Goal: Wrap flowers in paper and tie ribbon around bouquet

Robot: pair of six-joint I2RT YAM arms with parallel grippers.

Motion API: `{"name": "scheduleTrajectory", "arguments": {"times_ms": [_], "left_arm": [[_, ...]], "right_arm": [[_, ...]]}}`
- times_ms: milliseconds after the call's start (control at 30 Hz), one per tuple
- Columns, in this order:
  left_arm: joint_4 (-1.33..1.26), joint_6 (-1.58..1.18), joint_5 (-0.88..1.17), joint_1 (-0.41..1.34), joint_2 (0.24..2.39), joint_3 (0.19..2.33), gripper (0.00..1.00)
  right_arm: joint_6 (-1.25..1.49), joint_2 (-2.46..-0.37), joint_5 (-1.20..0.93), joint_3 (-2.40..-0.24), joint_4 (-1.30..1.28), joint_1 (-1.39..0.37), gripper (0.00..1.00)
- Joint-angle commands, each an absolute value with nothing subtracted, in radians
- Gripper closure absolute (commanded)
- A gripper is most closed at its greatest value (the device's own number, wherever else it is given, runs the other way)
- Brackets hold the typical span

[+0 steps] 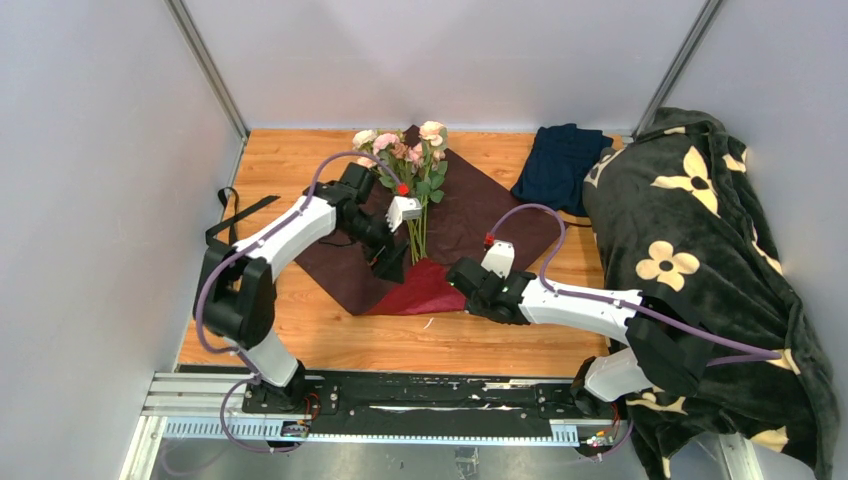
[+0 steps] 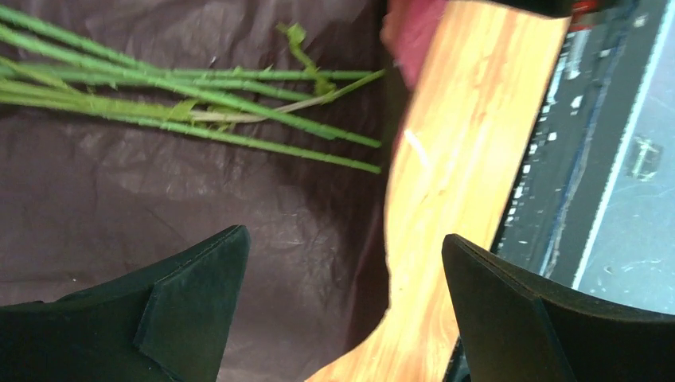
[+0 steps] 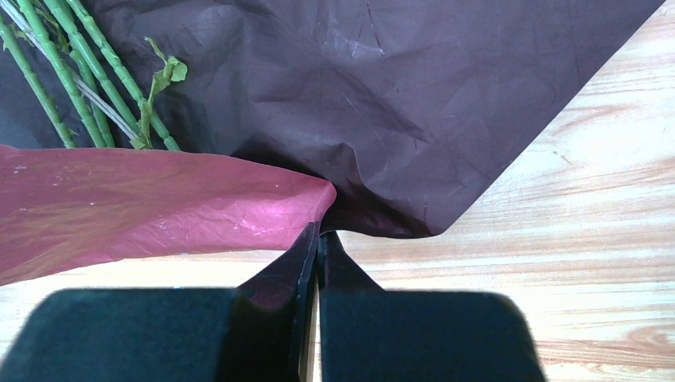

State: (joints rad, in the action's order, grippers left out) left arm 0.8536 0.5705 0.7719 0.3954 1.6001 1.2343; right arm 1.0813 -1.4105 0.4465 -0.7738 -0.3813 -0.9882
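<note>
Roses (image 1: 405, 155), pale pink on thin green stems, lie toward twelve o'clock on crinkly burgundy paper sheet (image 1: 470, 215). Left gripper (image 2: 342, 239) gapes empty above it. At the sheet's six o'clock, right gripper (image 3: 318, 235) pinches its folded red corner.

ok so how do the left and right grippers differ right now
The left gripper is wide open above the crinkly burgundy paper sheet; the right gripper is shut on that sheet's folded-over red corner. The left gripper is by the green flower stems; the right gripper is at the sheet's near edge. Both are black.

Wooden table (image 1: 330, 340): paper (image 1: 480, 210) (maroon side up), navy cloth (image 1: 560, 165), blanket (image 1: 700, 230), ribbon (image 1: 250, 210) at left edge.
</note>
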Motion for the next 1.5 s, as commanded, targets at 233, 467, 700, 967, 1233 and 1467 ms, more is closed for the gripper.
{"name": "scheduleTrajectory", "arguments": {"times_ms": [233,467,700,967,1233,1467], "left_arm": [[0.696,0.497,0.674,0.472,1.715,1.194,0.25],[0.699,0.463,0.729,0.471,1.781,1.206,1.00],[0.592,0.326,0.578,0.422,1.887,1.218,1.00],[0.607,0.326,0.552,0.410,1.961,1.223,1.00],[0.606,0.339,0.575,0.410,1.964,1.214,1.00],[0.603,0.345,0.568,0.410,1.967,1.207,1.00]], "right_arm": [[1.061,-1.385,0.489,-0.779,-0.388,-1.002,1.00],[1.014,-1.385,0.457,-0.787,-0.371,-1.002,0.98],[1.090,-1.335,0.371,-0.733,-0.344,-1.002,0.61],[1.295,-1.297,0.310,-0.588,-0.163,-1.003,0.50],[1.464,-1.365,0.432,-0.574,-0.029,-1.035,0.39],[1.580,-1.421,0.580,-0.555,-0.052,-1.035,0.42]]}}
